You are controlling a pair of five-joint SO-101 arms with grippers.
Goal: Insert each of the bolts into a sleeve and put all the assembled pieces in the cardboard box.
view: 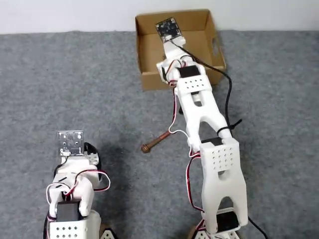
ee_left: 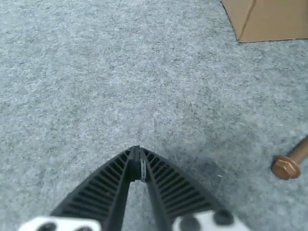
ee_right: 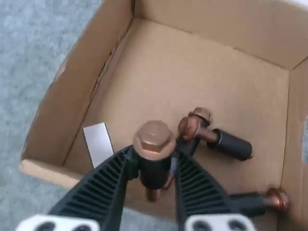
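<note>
Two white robot arms stand side by side on a table covered in grey carpet [view: 75, 74]. The right arm stretches forward so that its wrist hangs over the near wall of an open cardboard box [view: 149, 82] at the far edge of the table.

The right gripper [ee_right: 154, 159] is over the inside of the box, close to that near wall. Its black ribbed fingers [ee_right: 108, 180] are clamped on a black sleeve [ee_right: 155, 174] with a copper bolt [ee_right: 154, 137] pushed through it. The hex head sits above the fingers and the shank tip shows below the sleeve.

On the box floor beyond the gripper lies an assembled piece [ee_right: 230, 143], a copper bolt in a black sleeve. A second copper head [ee_right: 200, 115] touches its head, and I cannot tell what that head belongs to. Another sleeved bolt [ee_right: 260, 201] lies in the near corner of the box, just beside the side wall. A pale rectangular strip [ee_right: 98, 144] lies flat on the box floor, next to the gripper's fingers.

The left arm is folded back near its base. The left gripper [ee_left: 139, 161] hangs over bare carpet with its fingers pressed together, holding nothing.

A loose bolt [view: 155, 141] with no sleeve lies on the carpet between the two arms, well short of the box.
</note>
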